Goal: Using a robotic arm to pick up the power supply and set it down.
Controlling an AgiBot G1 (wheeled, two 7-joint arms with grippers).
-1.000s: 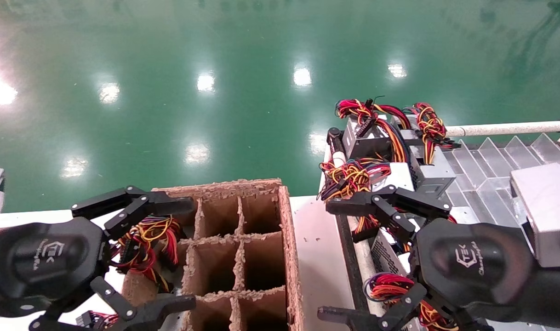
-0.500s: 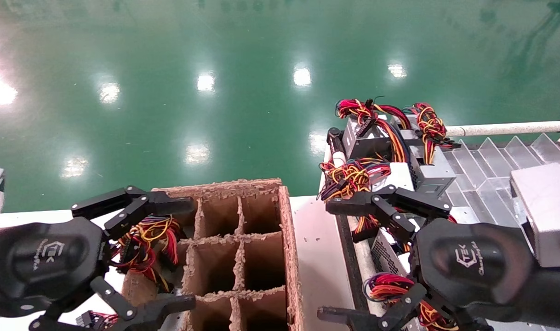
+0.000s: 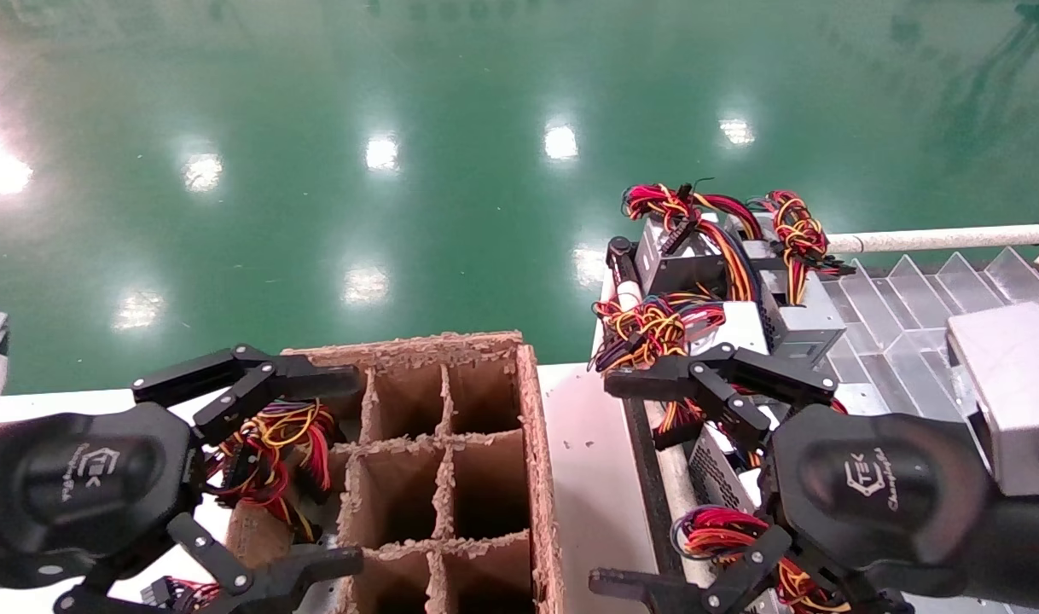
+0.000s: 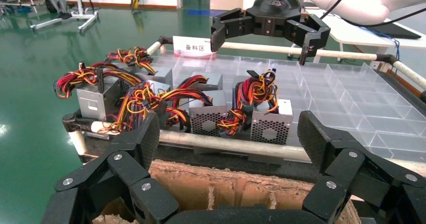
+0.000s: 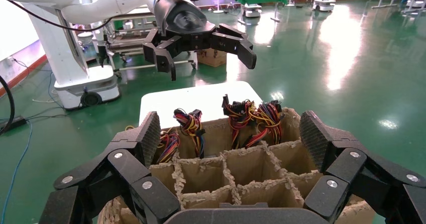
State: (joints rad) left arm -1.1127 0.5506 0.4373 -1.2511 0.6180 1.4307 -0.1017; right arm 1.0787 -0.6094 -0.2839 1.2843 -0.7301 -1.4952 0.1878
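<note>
Several power supplies (image 4: 207,114) sit in the clear divided tray (image 3: 912,298) on the robot's right, wire bundles on top (more wires poke from cells of the cardboard box (image 3: 451,460)). The right gripper (image 3: 630,482) hovers above the tray's near units, fingers spread wide, holding nothing. The left gripper (image 3: 336,469) hangs over the box, likewise spread and empty.

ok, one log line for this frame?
left tool: open, over cardboard box | right tool: open, above power supplies in tray | nothing held
</note>
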